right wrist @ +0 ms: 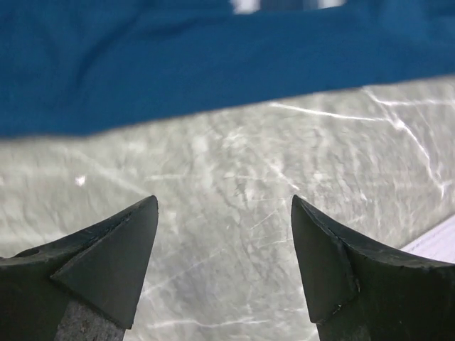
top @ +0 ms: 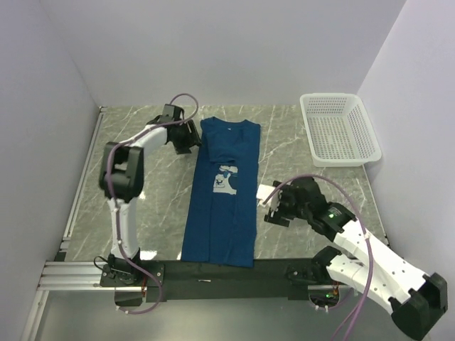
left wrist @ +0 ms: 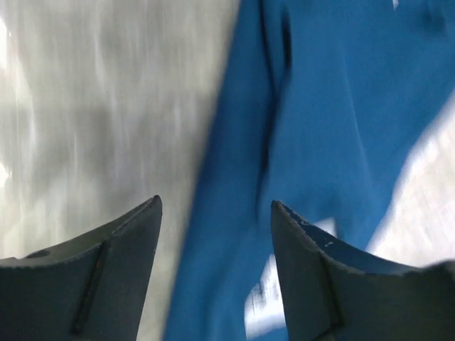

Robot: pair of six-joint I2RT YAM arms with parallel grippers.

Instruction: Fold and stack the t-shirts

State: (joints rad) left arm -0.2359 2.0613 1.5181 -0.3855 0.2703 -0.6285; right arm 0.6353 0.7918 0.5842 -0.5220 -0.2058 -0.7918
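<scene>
Grey marbled stone makes the table (top: 149, 213), walled in white on three sides. The largest thing on it is the dark blue t-shirt (top: 224, 206), which lies flat as a long narrow strip down the middle of the top view, its collar end toward 12 o'clock and its hem toward 6 o'clock, reaching the dark rail where the arms are bolted. The right arm (top: 370, 259) reaches in from 5 o'clock and the left arm (top: 124, 177) rises at 8 o'clock and bends toward 11 o'clock. A white mesh basket (top: 341, 158) sits at 2 o'clock, well apart from the shirt. The left gripper (top: 190, 135) hangs at the shirt's 10 o'clock corner, just beside the shoulder; in its own blurred wrist view the left gripper (left wrist: 217, 206) has its fingers (left wrist: 121, 241) spread, with the cloth's edge below the gap and nothing caught between them. The right gripper (top: 274, 206) is near the shirt's 3 o'clock side; its wrist view shows the right gripper (right wrist: 224, 202) with its jaws wide apart over bare stone, with the blue cloth lying beyond at 12 o'clock and nothing held. On the chest, about halfway along the strip, is the white square print (top: 225, 180). Smallest is a white slip (top: 266, 192) on the stone just beside the right gripper, seen at 4 o'clock in the right wrist view.
</scene>
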